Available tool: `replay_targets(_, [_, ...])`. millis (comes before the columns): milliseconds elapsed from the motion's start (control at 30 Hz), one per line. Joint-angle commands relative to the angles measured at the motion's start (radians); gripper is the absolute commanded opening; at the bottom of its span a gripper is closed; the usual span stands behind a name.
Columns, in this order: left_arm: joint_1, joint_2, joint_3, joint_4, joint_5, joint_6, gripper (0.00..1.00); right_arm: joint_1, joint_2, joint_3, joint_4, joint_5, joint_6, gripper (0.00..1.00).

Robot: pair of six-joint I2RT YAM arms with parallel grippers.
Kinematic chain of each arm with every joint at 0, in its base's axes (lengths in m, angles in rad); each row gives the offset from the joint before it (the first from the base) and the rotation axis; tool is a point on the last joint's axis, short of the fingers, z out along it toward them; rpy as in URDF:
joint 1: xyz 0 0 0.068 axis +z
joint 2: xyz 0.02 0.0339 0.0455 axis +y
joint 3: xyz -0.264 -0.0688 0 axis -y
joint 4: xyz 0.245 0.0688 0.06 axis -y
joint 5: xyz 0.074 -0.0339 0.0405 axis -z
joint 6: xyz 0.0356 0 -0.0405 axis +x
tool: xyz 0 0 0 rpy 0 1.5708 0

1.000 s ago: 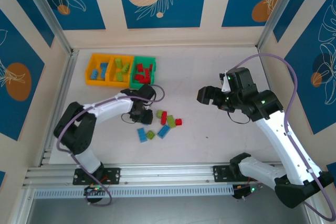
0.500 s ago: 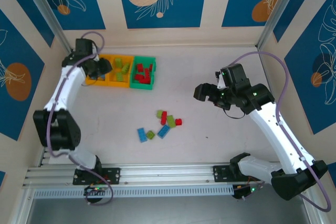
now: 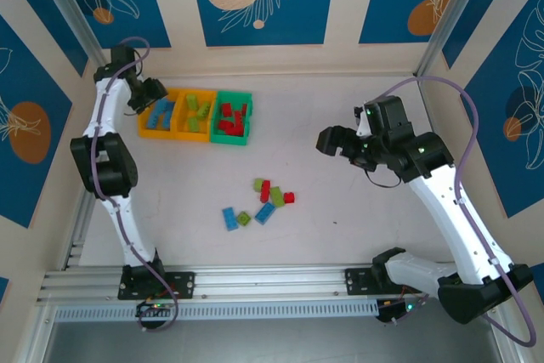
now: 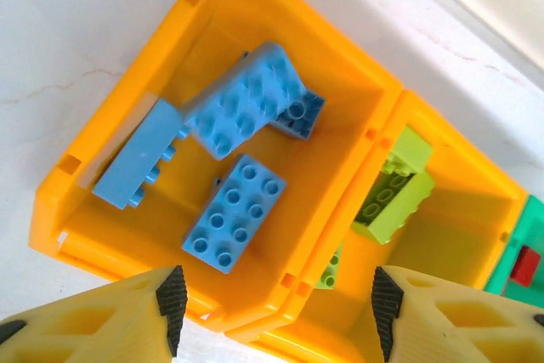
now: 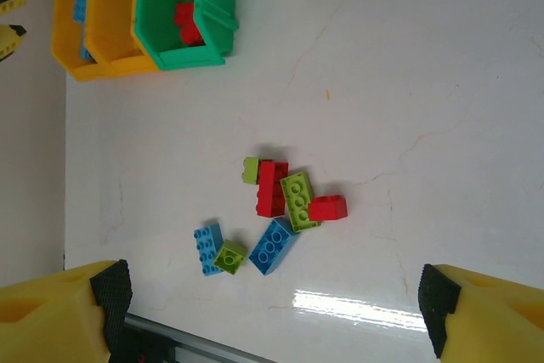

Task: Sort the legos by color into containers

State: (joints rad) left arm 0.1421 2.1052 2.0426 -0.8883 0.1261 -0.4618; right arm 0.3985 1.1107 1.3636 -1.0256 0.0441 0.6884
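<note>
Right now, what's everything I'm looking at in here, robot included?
Bins: three joined in a row, two orange-yellow and one green, far left of the table.
Blue bricks: at least three, light blue, in the end orange-yellow bin.
Lime bricks: several, lime green, in the middle bin.
Red bricks: several, red, in the green bin.
Loose bricks: seven, three lime, two red, two blue, mid-table.
Table: one, white.
Left gripper: one, yellow fingers, open, above the blue bricks' bin.
Right gripper: one, yellow fingers, open, above the table, right of the loose bricks.

Left pincer (image 3: 151,91) far out at the left, jaws apart; right pincer (image 3: 328,140) raised, jaws wide.
</note>
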Motion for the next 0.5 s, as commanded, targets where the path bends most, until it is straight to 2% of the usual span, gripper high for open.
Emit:
replay_targets(0, [0.014, -0.086, 0.003, -0.050, 0.010, 0.022, 0.61, -0.007, 0.011, 0.014, -0.005, -0.033, 0.022, 0.90])
replay_targets(167, [-0.014, -0.336, -0.222, 0.013, 0.107, 0.003, 0.61, -0.007, 0.016, -0.008, 0.038, -0.066, 0.049, 0.90])
replay_targets(267, [-0.072, -0.531, -0.391, 0.011, 0.129, -0.005, 0.60, -0.007, 0.028, -0.017, 0.057, -0.086, 0.062, 0.90])
replay_targets(367, [-0.178, -0.723, -0.576, -0.010, 0.073, -0.086, 0.59, -0.003, 0.041, -0.032, 0.079, -0.107, 0.084, 0.90])
replay_targets(467, [-0.329, -0.871, -0.753, -0.047, 0.016, -0.222, 0.60, 0.000, 0.052, -0.060, 0.111, -0.137, 0.112, 0.89])
